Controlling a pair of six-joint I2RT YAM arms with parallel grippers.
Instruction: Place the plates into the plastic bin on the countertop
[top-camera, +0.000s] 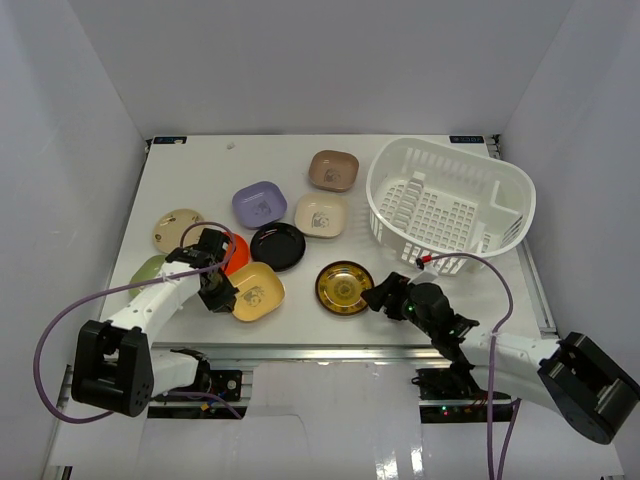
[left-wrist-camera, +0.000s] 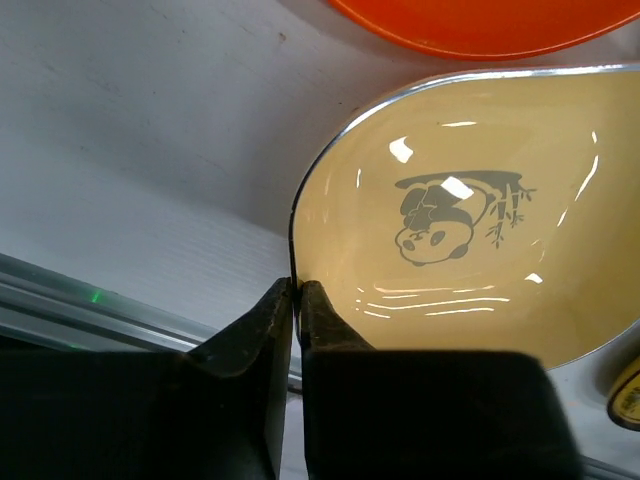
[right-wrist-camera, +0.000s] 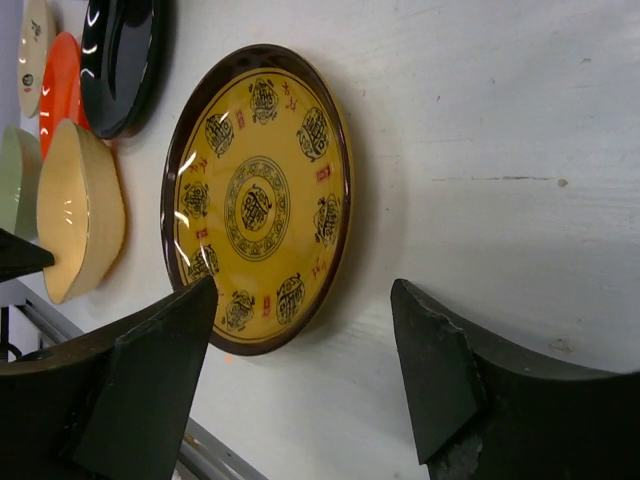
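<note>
Several plates lie on the white countertop (top-camera: 200, 175): lavender (top-camera: 259, 204), brown (top-camera: 333, 170), cream (top-camera: 320, 215), black (top-camera: 278, 246), orange (top-camera: 236, 252), beige (top-camera: 176, 229), green (top-camera: 146, 271), yellow (top-camera: 257, 291) and gold (top-camera: 345, 287). The white plastic bin (top-camera: 448, 205) stands at the far right and holds no plates. My left gripper (top-camera: 219, 296) is shut on the rim of the yellow plate (left-wrist-camera: 470, 220), which has a panda print. My right gripper (top-camera: 385, 293) is open just beside the gold plate (right-wrist-camera: 262, 195), whose near rim lies by one fingertip (right-wrist-camera: 185, 320).
White walls enclose the countertop on three sides. A metal front edge (top-camera: 330, 350) runs along the near side. The orange plate's rim (left-wrist-camera: 470, 25) lies right beside the yellow plate. Cables loop from both arms.
</note>
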